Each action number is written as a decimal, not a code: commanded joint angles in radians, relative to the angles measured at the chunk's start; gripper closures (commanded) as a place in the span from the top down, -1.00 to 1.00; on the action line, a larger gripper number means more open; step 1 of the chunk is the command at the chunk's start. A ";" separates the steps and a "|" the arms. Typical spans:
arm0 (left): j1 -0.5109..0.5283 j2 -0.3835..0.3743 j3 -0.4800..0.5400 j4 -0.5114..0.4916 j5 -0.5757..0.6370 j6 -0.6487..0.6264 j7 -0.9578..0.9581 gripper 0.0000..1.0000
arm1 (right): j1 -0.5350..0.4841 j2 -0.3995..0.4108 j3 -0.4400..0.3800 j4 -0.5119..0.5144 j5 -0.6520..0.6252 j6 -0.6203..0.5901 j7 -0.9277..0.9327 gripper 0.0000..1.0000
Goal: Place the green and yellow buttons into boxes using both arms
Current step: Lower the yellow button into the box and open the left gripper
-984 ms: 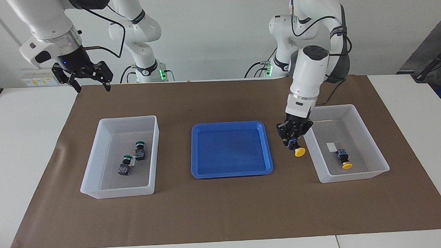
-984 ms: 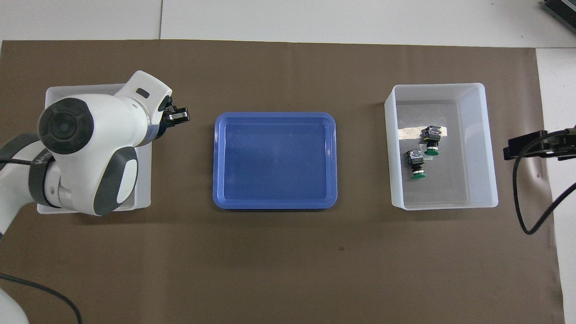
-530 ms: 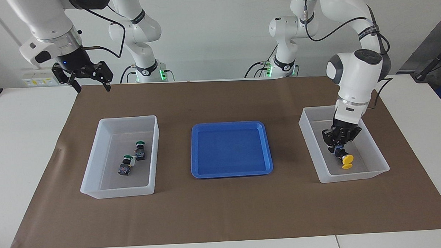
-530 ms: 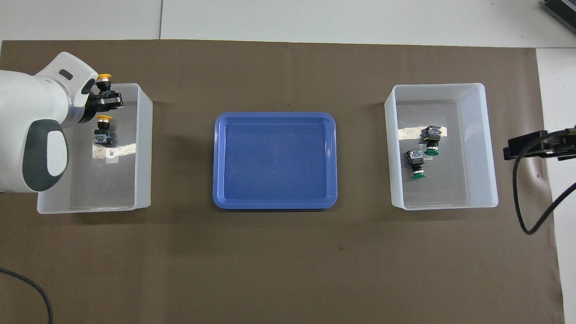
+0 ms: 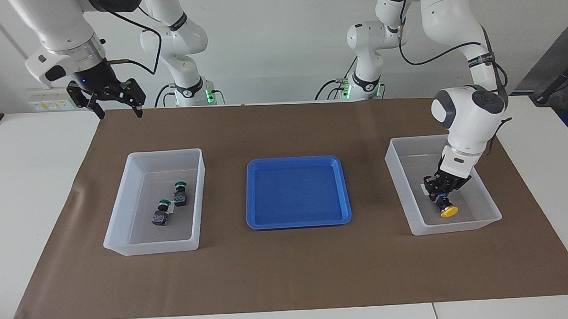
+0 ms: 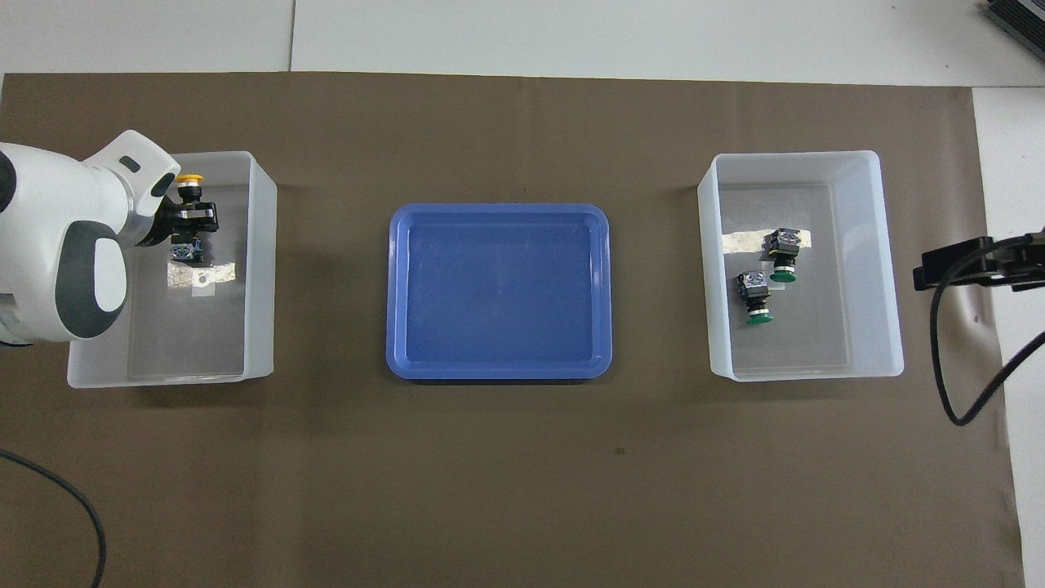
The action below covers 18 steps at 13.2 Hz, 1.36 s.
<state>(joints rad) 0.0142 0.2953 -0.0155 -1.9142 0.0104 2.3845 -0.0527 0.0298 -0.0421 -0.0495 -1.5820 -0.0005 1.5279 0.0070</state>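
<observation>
The left gripper (image 5: 443,190), lowered inside the bin (image 5: 488,204) for a gentle release, clasped a yellow mushroom-cap button (image 5: 446,208) just beneath its fingertips, while the open right gripper (image 5: 116,105) waited.

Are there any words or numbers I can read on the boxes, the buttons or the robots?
No text can be read anywhere.
White label on the floor of the box at the left arm's end: looks blank.
White label on the floor of the other box: too small to read.
Rings on the arm joints: markings too blurred to read.
Green buttons, yellow button and blue tray: no writing shows.
</observation>
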 commanded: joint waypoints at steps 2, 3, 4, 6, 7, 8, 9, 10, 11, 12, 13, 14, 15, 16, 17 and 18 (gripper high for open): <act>0.018 0.004 -0.011 -0.063 -0.017 0.008 0.073 -0.88 | -0.007 -0.015 0.002 -0.012 0.020 -0.008 -0.019 1.00; 0.018 0.004 -0.009 -0.066 -0.017 0.008 0.074 -0.34 | -0.007 -0.015 0.002 -0.012 0.020 -0.008 -0.021 1.00; 0.018 0.002 -0.009 -0.069 -0.017 0.004 0.077 0.37 | -0.007 -0.015 0.002 -0.012 0.020 -0.008 -0.019 1.00; 0.016 0.001 -0.009 -0.071 -0.017 -0.004 0.096 0.84 | -0.007 -0.015 0.002 -0.012 0.020 -0.008 -0.021 1.00; 0.016 0.001 -0.009 -0.069 -0.017 -0.005 0.096 1.00 | -0.007 -0.015 0.002 -0.010 0.020 -0.008 -0.019 1.00; 0.013 -0.001 -0.009 -0.065 -0.017 -0.004 0.094 1.00 | -0.007 -0.015 0.002 -0.010 0.020 -0.008 -0.021 1.00; 0.012 -0.007 -0.009 -0.059 -0.017 -0.004 0.094 1.00 | -0.007 -0.015 0.002 -0.012 0.020 -0.008 -0.021 1.00; 0.012 -0.016 -0.009 -0.052 -0.017 -0.002 0.096 1.00 | -0.007 -0.016 0.002 -0.010 0.020 -0.008 -0.019 1.00; 0.012 -0.030 -0.009 -0.045 -0.015 0.001 0.097 1.00 | -0.007 -0.015 0.002 -0.012 0.020 -0.008 -0.019 1.00; 0.009 -0.047 -0.009 -0.037 -0.015 -0.002 0.096 1.00 | -0.007 -0.016 0.002 -0.012 0.020 -0.008 -0.019 1.00; 0.004 -0.070 -0.009 -0.032 -0.015 -0.008 0.096 1.00 | -0.007 -0.015 0.002 -0.010 0.020 -0.008 -0.019 1.00; 0.001 -0.097 -0.009 -0.032 -0.015 -0.013 0.096 1.00 | -0.007 -0.015 0.002 -0.012 0.020 -0.008 -0.019 1.00; 0.000 -0.125 -0.011 -0.031 -0.015 -0.024 0.094 1.00 | -0.007 -0.016 0.002 -0.012 0.020 -0.008 -0.021 1.00; 0.000 -0.149 -0.017 -0.025 -0.014 -0.050 0.096 1.00 | -0.007 -0.015 0.002 -0.010 0.020 -0.008 -0.019 1.00; -0.011 -0.168 -0.018 -0.007 -0.012 -0.089 0.094 1.00 | -0.007 -0.016 0.002 -0.010 0.020 -0.008 -0.019 1.00; -0.031 -0.185 -0.018 0.015 -0.009 -0.141 0.094 1.00 | -0.007 -0.015 0.002 -0.010 0.020 -0.008 -0.021 1.00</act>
<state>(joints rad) 0.0134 0.1557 -0.0387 -1.9169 0.0101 2.3240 0.0243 0.0298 -0.0422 -0.0495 -1.5820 -0.0005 1.5279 0.0070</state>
